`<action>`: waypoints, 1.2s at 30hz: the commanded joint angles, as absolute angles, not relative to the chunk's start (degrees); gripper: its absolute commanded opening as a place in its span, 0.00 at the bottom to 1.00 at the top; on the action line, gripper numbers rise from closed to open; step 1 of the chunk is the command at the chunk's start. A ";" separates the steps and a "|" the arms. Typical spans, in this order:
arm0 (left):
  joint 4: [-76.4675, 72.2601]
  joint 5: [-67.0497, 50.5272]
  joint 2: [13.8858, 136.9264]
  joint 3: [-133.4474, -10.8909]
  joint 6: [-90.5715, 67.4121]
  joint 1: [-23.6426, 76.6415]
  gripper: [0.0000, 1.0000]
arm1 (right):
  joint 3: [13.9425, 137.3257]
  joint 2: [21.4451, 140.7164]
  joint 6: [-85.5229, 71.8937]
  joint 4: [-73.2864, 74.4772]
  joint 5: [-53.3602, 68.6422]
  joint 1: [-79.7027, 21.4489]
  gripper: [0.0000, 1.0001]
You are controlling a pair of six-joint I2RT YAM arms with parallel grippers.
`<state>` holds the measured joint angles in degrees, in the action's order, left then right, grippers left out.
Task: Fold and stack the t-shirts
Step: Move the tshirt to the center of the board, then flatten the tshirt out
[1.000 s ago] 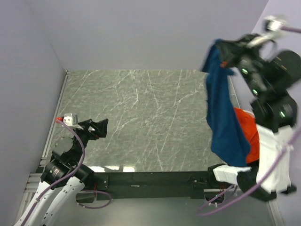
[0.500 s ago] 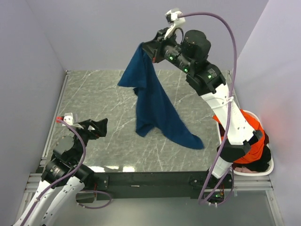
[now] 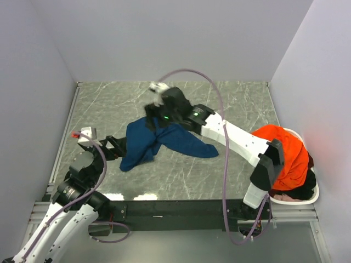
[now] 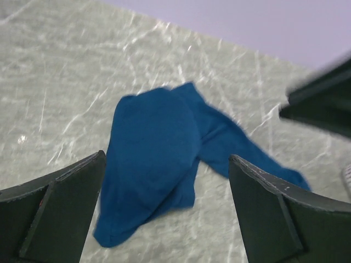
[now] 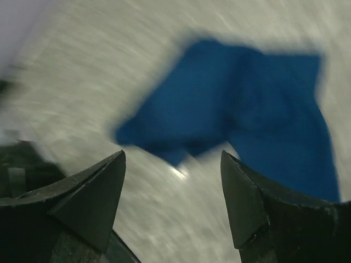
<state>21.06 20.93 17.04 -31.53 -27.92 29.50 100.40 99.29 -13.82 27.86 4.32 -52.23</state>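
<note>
— Where's the blue t-shirt (image 3: 141, 143) from where you stand?

— Down on the marble table (image 3: 230, 109), crumpled, a bit left of the middle. 1 thick bunch runs toward the near left, and a thinner flap trails off to the right.

— Has either pincer got hold of it?

— Not that I can see. The right gripper (image 5: 173, 155) is over the far edge of the cloth, with the right arm (image 3: 236, 137) stretched out well above the table from its base at the near right. Its 2 fingers stand wide apart with nothing between them, and the shirt shows beneath the gap. That wrist's view is smeared, but the fingertips are clear of the cloth.

— And the left one?

— The left gripper (image 4: 167, 156) sits well above the table, just beside the shirt's left side, pointing at it. Its jaws are spread wide and empty. As far as I can make out, they are clear of the cloth.

— What about the other clothes?

— The orange t-shirt (image 3: 282, 150) is heaped in the white basket (image 3: 299, 201) at the near right, beside the right arm's base, and it spills over the rim. Some dark cloth (image 3: 307, 185) lies under it in the same basket. I can't tell what it is.
</note>
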 commanded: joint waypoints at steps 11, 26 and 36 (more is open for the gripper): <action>20.92 10.21 40.41 -36.03 -38.40 29.44 0.99 | 58.99 79.45 -27.16 29.18 -7.47 -31.73 0.73; 24.44 7.56 65.30 -37.88 -50.09 30.32 1.00 | 53.44 88.85 -26.63 27.51 -13.27 -30.76 0.73; 21.80 14.74 75.13 -36.91 -55.19 30.06 0.98 | 52.03 92.81 -25.93 24.96 -9.76 -30.59 0.72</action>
